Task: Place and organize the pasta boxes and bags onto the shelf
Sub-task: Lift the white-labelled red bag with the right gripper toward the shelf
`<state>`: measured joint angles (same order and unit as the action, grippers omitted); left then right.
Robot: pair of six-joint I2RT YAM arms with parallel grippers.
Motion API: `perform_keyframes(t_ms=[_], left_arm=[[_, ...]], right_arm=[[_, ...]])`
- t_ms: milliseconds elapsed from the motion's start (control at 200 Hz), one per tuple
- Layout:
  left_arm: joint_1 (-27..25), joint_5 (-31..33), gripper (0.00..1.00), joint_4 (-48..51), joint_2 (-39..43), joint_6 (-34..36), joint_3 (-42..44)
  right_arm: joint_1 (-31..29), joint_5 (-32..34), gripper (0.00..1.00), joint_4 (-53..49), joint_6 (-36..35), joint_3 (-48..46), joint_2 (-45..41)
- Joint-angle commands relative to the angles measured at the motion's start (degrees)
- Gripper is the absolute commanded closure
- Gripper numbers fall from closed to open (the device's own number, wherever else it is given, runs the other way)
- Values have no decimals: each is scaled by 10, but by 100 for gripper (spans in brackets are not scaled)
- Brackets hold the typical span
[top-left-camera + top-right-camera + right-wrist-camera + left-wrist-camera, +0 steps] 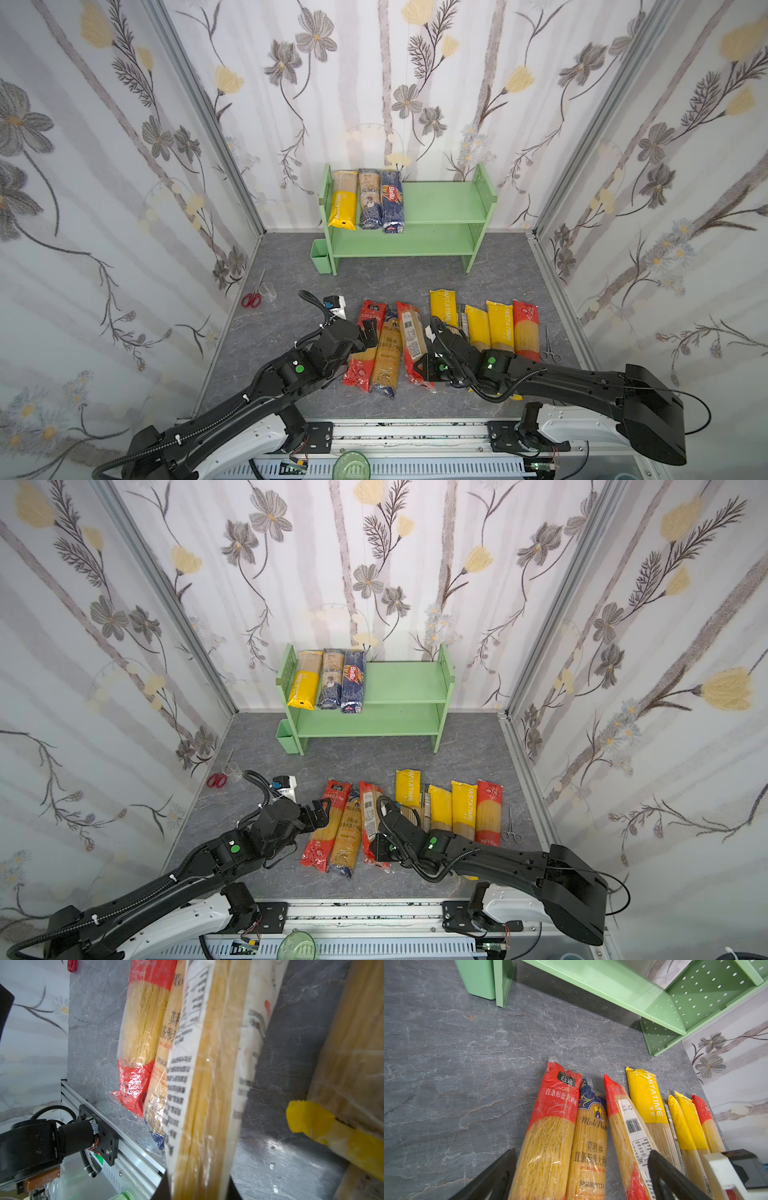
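The light green shelf (440, 208) (403, 683) stands against the back wall. Three pasta packs lie side by side at the left of its top tier: a yellow one (344, 199), a brown and navy one (370, 199) and a dark blue Barilla pack (392, 201). Several more pasta bags lie in a row on the grey floor. My right gripper (420, 365) (197, 1188) is shut on the red-ended bag with a white label (411, 332) (203, 1095). My left gripper (368, 332) (581, 1155) hangs open over a red bag (550, 1136) and a MoliPasta bag (589, 1147).
A small green cup (323, 255) hangs at the shelf's left leg. Red scissors (252, 299) and a clear beaker (268, 291) lie by the left wall. Forceps (549, 345) lie right of the pasta row.
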<state>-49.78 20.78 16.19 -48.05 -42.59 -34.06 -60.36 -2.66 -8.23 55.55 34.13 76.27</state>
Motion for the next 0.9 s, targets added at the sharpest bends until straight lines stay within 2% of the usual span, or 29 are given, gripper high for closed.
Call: perform_keyframes(t_ms=[0,155,455,639,894], left_arm=[[0,16,0,-10,-9,7,-16],[1,18,0,-10,-31,10,-37],[2,7,0,-10,-100,22,-94],[1,-17,0,-10,-165,42,-144],[1,-26,0,-10,-217,57,-188]], right_arm=[[19,0,83,56,-33,-1,-27],[58,-28,87,57,-49,-13,-78],[113,-37,87,-12,-98,4,-192],[130,-22,86,-81,-136,60,-243],[167,7,84,-144,-183,175,-243]])
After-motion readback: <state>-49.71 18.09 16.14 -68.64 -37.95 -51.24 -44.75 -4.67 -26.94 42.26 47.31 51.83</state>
